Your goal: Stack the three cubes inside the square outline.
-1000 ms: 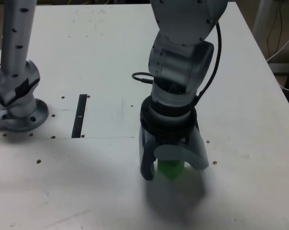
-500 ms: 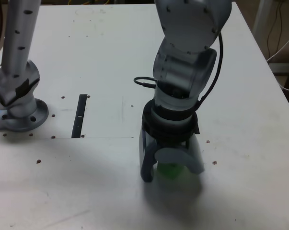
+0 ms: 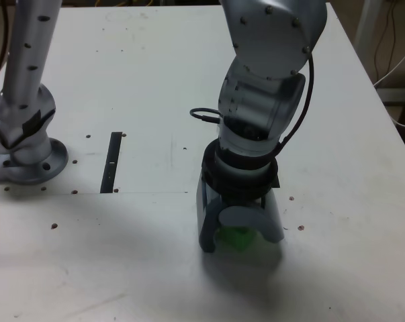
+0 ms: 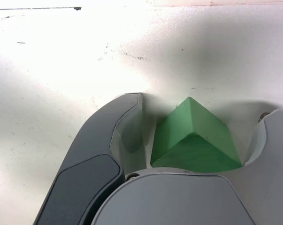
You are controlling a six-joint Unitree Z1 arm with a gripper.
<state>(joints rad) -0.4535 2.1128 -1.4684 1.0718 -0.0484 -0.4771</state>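
A green cube (image 3: 236, 239) rests on the white table, near the front of the exterior view. My gripper (image 3: 240, 241) points straight down over it, one jaw on either side. In the wrist view the green cube (image 4: 194, 140) sits cornerwise between the grey fingers (image 4: 108, 136). Its sides don't yet meet both inner faces, so the gripper (image 4: 204, 112) isn't shut on it. The cube still sits on the tabletop. The square outline is out of view.
A narrow black strip (image 3: 112, 161) lies on the table toward the exterior view's left. Farther left stands a second arm's metal base (image 3: 26, 157). The table's right edge (image 3: 383, 127) runs diagonally, with cables beyond it.
The jaws have drawn in around the green cube, from wide apart to a little closer, not yet against its sides. The arm above has shifted slightly to the exterior view's right.
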